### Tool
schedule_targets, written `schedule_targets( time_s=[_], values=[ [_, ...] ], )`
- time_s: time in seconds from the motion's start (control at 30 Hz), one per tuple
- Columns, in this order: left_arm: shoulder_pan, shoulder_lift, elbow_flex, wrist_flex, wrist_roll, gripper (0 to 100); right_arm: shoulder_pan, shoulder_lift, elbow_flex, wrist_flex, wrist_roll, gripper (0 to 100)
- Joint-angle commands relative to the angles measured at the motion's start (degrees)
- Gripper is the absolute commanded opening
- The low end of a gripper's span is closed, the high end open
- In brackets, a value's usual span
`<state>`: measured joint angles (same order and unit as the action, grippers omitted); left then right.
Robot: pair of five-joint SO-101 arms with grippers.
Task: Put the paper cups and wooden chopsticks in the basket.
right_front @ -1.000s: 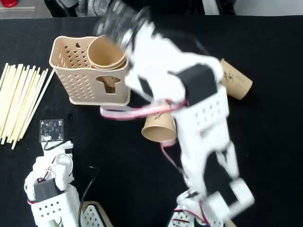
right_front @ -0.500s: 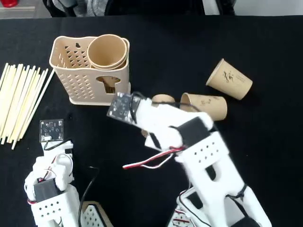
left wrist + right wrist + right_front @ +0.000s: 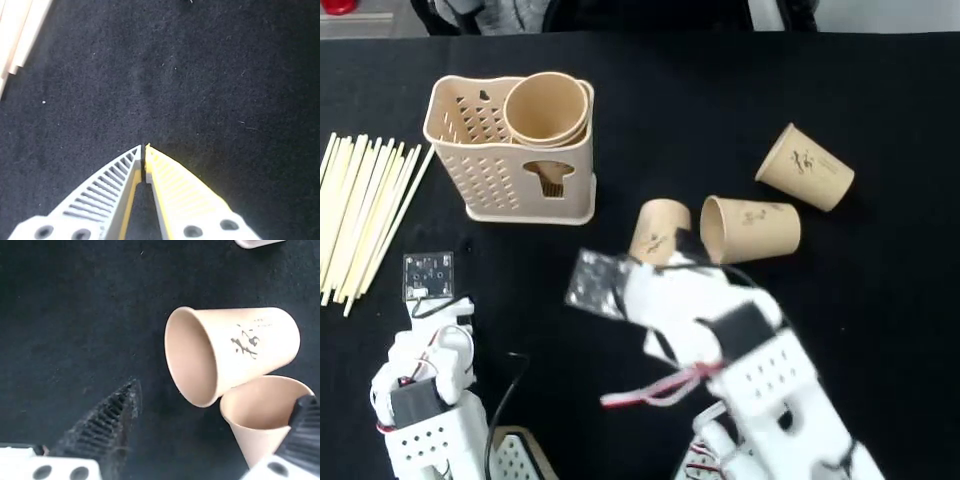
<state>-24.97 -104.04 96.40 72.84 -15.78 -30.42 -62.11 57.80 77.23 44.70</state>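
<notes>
Within the spread right tool (image 3: 216, 393) lies a paper cup (image 3: 260, 415).

The table (image 3: 880, 90) is covered in black cloth. A beige basket (image 3: 510, 190) stands upright on it toward the far left. Left of the basket, a loose bundle of wooden chopsticks (image 3: 365, 215) lies flat. Right of the basket, a first paper cup (image 3: 658, 230) lies on its side. A second paper cup (image 3: 752, 228) lies just beside it, mouth toward it. A third paper cup (image 3: 807, 168) lies tipped farther back and right.
</notes>
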Motion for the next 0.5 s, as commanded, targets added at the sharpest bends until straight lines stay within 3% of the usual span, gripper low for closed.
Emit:
schedule_targets(
  time_s=[0.0,0.13,0.33,0.47],
  values=[
    [0.3,-0.2,1.0,0.3,-0.3,3,-0.3,-11.9,5.0,0.2,0.7,45.6],
    [0.3,-0.2,1.0,0.3,-0.3,3,3.2,-18.1,11.9,-5.9,0.8,45.6],
    [0.3,-0.2,1.0,0.3,-0.3,3,15.1,-18.0,18.7,-20.2,4.7,45.6],
    [0.3,-0.2,1.0,0.3,-0.3,3,15.6,-17.9,20.8,-24.4,4.7,45.6]
  ],
)
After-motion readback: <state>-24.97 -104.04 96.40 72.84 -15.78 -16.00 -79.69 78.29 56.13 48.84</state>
